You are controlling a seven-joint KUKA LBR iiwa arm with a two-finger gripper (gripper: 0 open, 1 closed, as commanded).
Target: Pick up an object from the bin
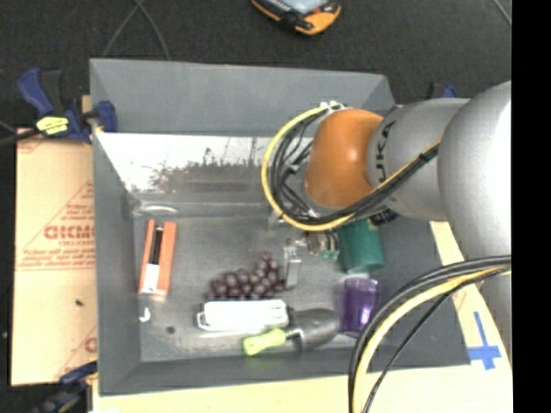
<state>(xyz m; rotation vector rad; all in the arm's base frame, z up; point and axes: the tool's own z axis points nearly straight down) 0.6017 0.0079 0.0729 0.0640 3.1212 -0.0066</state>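
My gripper (pixel 294 269) hangs low over the middle of the bin, under the arm's wrist. Its tip is just right of and above a bunch of dark purple plastic grapes (pixel 248 283) on the bin floor. A teal cup (pixel 360 246) lies right of the gripper, partly covered by the arm. Below that cup is a translucent purple cup (pixel 357 304). Nothing shows in the gripper.
A flat white oblong thing (pixel 243 315) lies in front of the grapes. A tool with a lime green handle and grey head (pixel 288 335) lies along the front wall. An orange and black marker pack (pixel 157 256) lies at the left. The arm covers the bin's right back part.
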